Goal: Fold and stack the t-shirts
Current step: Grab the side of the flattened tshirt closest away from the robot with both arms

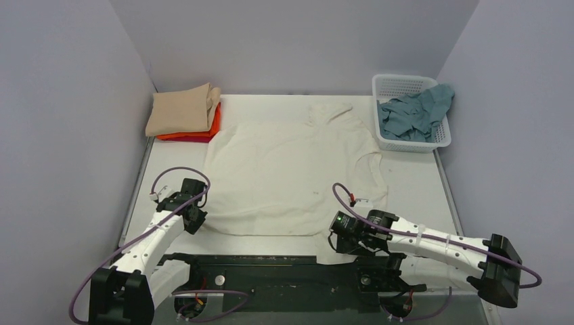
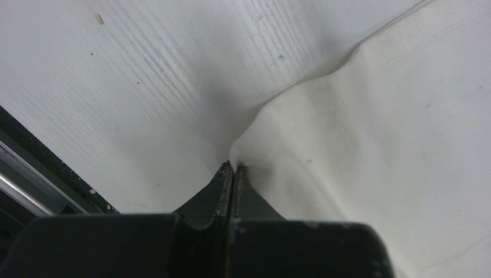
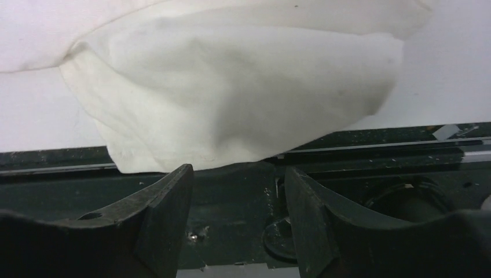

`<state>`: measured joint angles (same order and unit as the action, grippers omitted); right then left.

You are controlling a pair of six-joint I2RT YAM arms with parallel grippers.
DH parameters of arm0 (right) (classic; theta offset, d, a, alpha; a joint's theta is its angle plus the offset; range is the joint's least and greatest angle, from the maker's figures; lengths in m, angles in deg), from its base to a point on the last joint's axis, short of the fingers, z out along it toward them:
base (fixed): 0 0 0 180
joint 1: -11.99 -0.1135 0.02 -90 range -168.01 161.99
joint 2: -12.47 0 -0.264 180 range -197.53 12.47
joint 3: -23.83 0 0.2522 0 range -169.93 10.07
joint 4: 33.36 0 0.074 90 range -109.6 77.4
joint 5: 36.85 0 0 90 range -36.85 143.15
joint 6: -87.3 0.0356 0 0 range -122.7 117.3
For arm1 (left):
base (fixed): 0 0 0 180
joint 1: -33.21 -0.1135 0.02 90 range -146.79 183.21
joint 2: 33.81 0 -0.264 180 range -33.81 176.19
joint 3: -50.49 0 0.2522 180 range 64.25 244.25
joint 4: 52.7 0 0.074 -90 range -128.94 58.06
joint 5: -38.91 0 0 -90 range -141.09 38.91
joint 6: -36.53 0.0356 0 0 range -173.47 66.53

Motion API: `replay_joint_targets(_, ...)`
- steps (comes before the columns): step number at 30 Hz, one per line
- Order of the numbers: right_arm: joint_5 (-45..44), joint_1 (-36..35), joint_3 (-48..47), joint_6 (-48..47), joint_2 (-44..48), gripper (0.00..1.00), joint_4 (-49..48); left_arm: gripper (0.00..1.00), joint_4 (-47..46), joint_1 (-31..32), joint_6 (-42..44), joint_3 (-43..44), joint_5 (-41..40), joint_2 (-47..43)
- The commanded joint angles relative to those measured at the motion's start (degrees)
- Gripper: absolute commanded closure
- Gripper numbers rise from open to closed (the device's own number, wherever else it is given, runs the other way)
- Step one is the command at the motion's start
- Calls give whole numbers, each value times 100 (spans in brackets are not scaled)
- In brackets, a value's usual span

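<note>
At the 6 o'clock edge, a dark base plate (image 1: 271, 271) carries both arms. At 7 o'clock the left claw (image 2: 233, 169) is pinched together on the near-left hem corner of the cream-white t-shirt (image 1: 291, 169), which lies spread over the middle of the white counter (image 1: 413, 189). At 5 o'clock the right claw (image 3: 238, 179) stands apart, with the shirt's near-right corner just beyond its tips, reaching over the counter's edge. At 11 o'clock a folded tan t-shirt (image 1: 181, 112) tops an orange t-shirt (image 1: 215, 122) and a red t-shirt (image 1: 186, 138). At 1 o'clock a teal-blue t-shirt (image 1: 413, 115) spills from a white basket (image 1: 406, 84). Pale grey walls (image 1: 291, 40) enclose three sides.

The right claw (image 3: 238, 179) stands parted and empty, just beside the cream-white t-shirt (image 3: 231, 92) corner, which overhangs the counter (image 3: 451, 63) edge.
</note>
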<state>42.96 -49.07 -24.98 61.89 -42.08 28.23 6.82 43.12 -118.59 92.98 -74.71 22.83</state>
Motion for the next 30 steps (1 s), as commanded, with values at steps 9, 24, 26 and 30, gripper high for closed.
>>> replay_joint_targets(9, -462, -21, 1262, 921, -447, 54, -1582, 100, -88, -39, 48, 106, 90, -205)
replay_joint_targets(24, 864, -11, 856, 1136, 651, 100, -510, 100, 947, -4, -234, 402, -36, -890)
replay_joint_targets(26, 1423, -145, 848, 1267, 763, 100, -461, 100, 1103, 17, -437, 346, 70, -1127)
replay_joint_targets(30, 1819, -215, 875, 1517, 846, 100, -394, 100, 1406, 31, -769, 339, 59, -1557)
